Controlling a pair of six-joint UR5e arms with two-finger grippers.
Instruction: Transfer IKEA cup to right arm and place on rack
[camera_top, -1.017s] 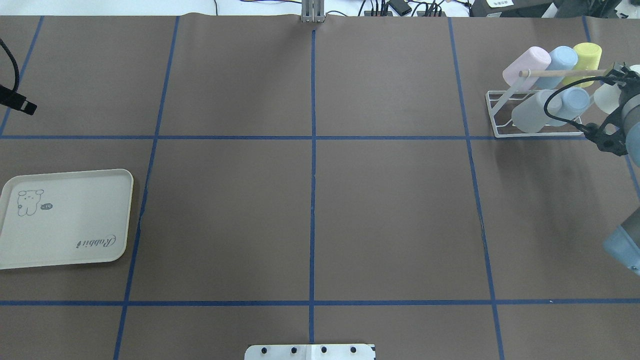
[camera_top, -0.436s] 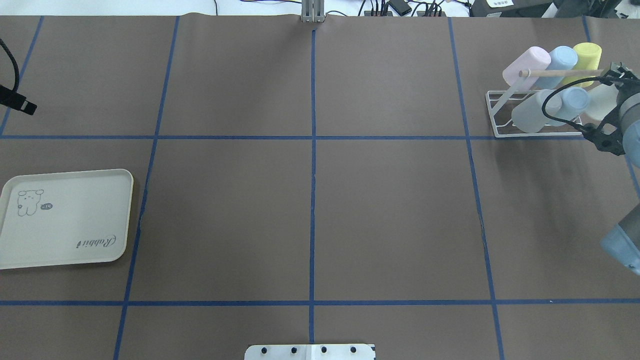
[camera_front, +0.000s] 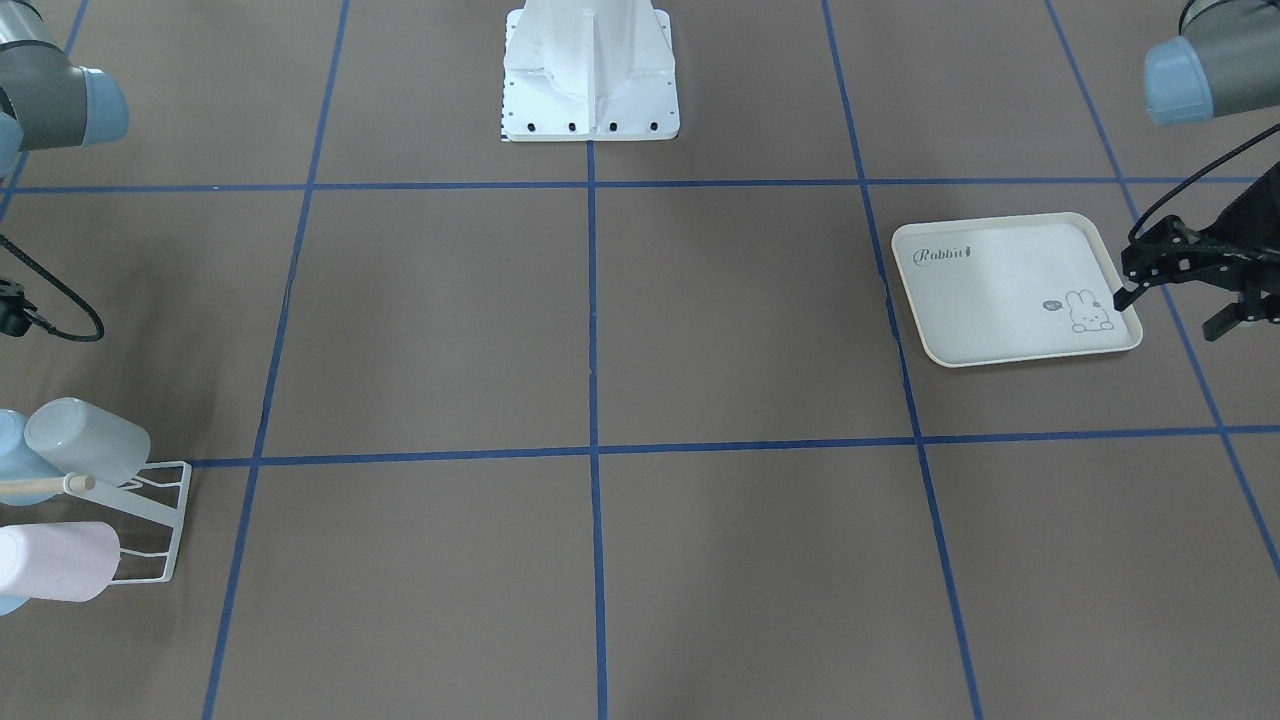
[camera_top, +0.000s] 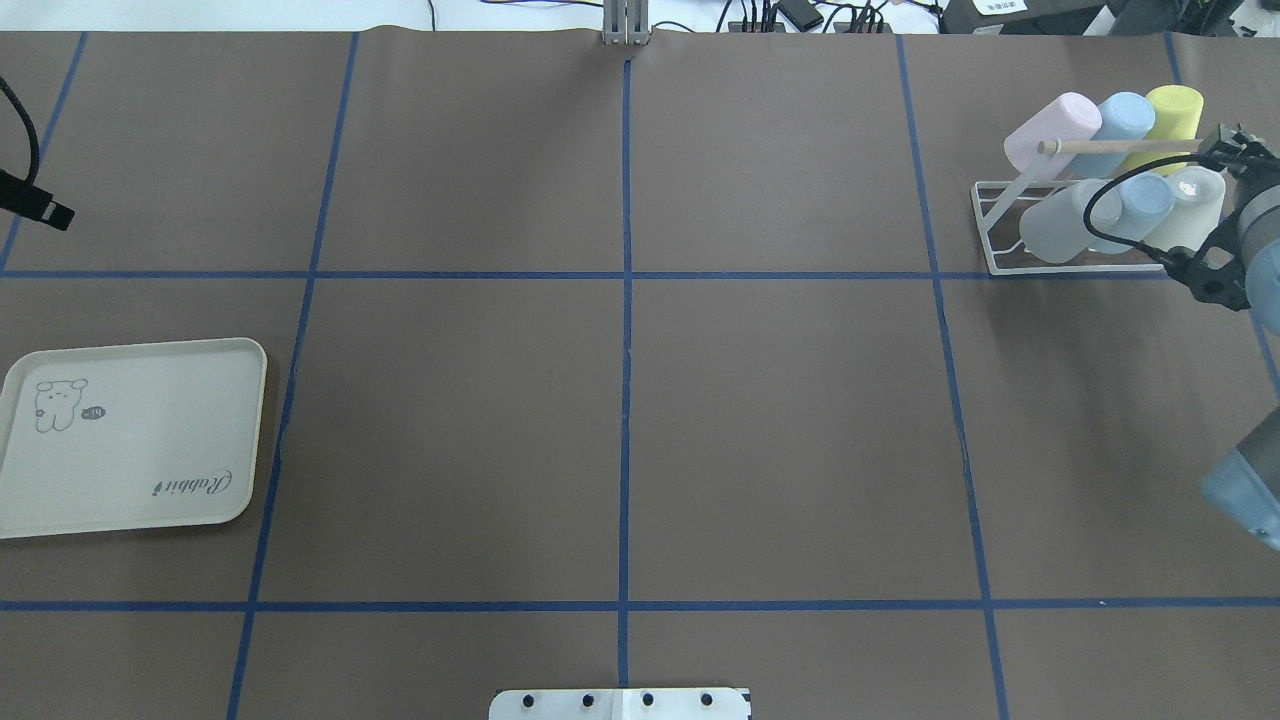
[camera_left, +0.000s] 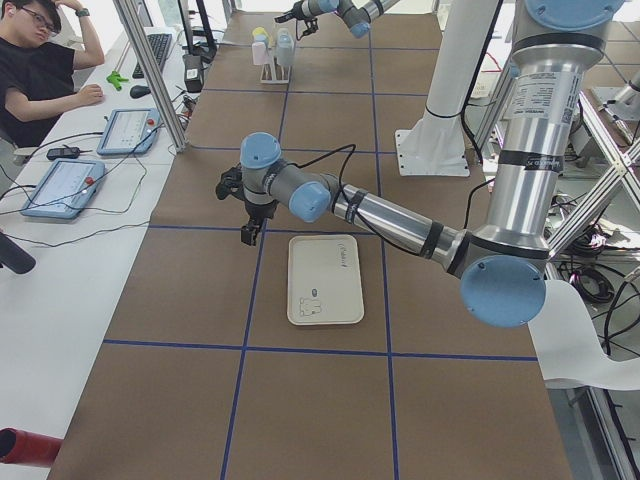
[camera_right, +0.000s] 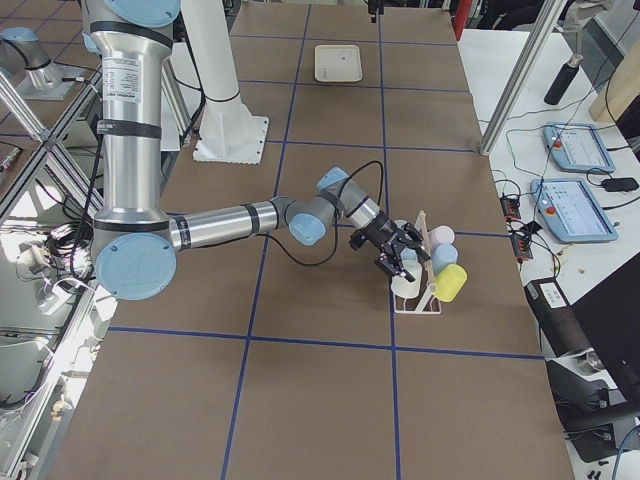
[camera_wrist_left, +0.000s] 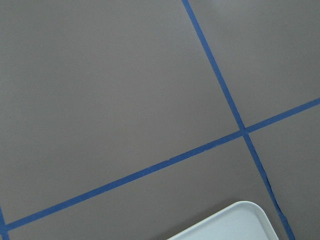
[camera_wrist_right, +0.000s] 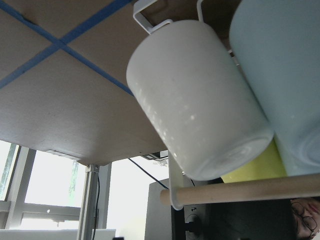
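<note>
Overhead exterior | tray (camera_top: 140, 430) reads "Rabbit" | left jaws apart | right jaws: cannot tell | white cup (camera_top: 1190, 205) on rack (camera_top: 1075, 268)

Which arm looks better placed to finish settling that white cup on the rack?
The right: the right gripper sits at the rack beside the white cup; the left gripper hangs far off by the tray, holding nothing.

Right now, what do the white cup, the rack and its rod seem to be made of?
The white cup is likely plastic: opaque, with a smooth satin wall and soft speckled highlights. The rack looks like thin metal wire, white-coated and bent into loops. The rod appears to be pale wood, matte and unfinished-looking, with a cut round end.
</note>
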